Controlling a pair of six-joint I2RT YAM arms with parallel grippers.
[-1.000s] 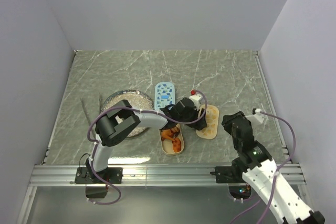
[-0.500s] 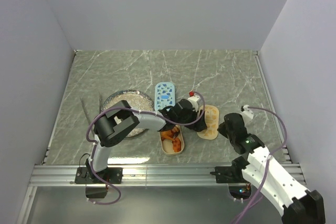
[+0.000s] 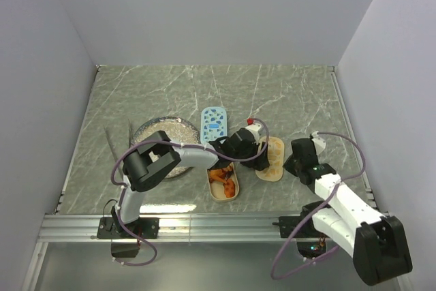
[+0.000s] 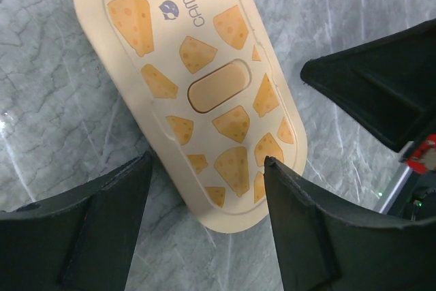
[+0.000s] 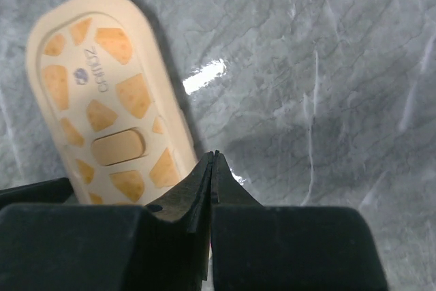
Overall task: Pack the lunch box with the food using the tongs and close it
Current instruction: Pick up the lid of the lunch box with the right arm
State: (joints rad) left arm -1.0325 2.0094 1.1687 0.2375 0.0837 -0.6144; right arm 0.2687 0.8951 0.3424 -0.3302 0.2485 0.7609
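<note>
Cream plastic marks the centre of the scene: a lunch box lid (image 4: 204, 86) printed with orange cheese wedges lies flat on the grey-green marbled table (image 3: 293, 93), just right of the open oval lunch box (image 3: 231, 192). The left gripper (image 4: 208, 161) hangs over the lid's near end with its jaws spread wide, one black finger on either side of the lid; whether they touch it cannot be told. From the other side, the right gripper (image 5: 212, 158) has its jaws pressed together with nothing between them, the tips low beside the lid's long edge. In the overhead view, orange and reddish food (image 3: 221, 176) sits inside the lunch box, partly hidden by the left arm. A blue patterned lid (image 3: 213, 124) lies behind it, next to a round speckled plate (image 3: 174, 127). The tongs (image 3: 109, 142) lie on the table at the far left of the plate, well apart from both grippers, and are held by neither, and the lunch box stands uncovered
</note>
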